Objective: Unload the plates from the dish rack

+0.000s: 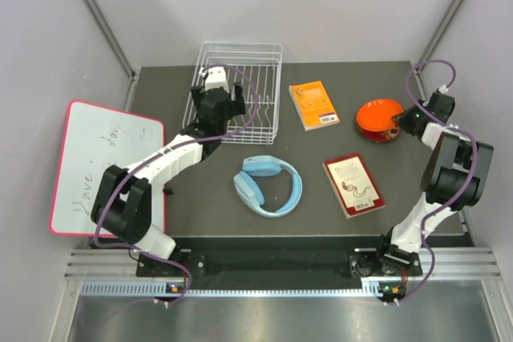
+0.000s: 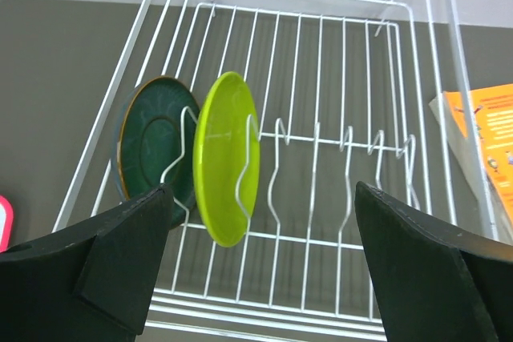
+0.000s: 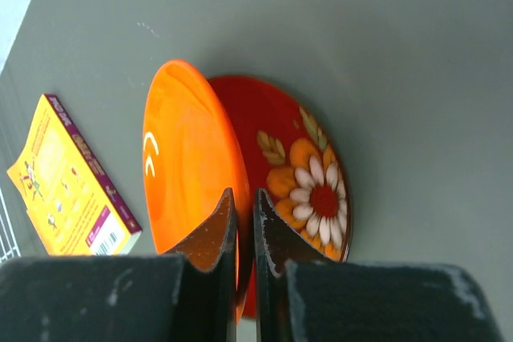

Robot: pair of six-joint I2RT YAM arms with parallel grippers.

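Note:
The white wire dish rack (image 1: 264, 58) stands at the back of the table. In the left wrist view a dark teal plate (image 2: 152, 146) and a lime green plate (image 2: 224, 158) stand on edge in the left slots of the rack (image 2: 321, 62). My left gripper (image 2: 263, 194) is open and empty, over the left part of the rack. My right gripper (image 3: 244, 198) is shut on the rim of the orange plate (image 3: 184, 158), held tilted against the dark red flowered plate (image 3: 321, 182), which lies on the table. Both plates sit at the right (image 1: 377, 115).
An orange book (image 1: 314, 104) lies right of the rack, also in the left wrist view (image 2: 489, 142) and the right wrist view (image 3: 68, 182). Blue headphones (image 1: 268, 186) and a red book (image 1: 353, 185) lie in the middle. A whiteboard (image 1: 100, 166) lies at the left.

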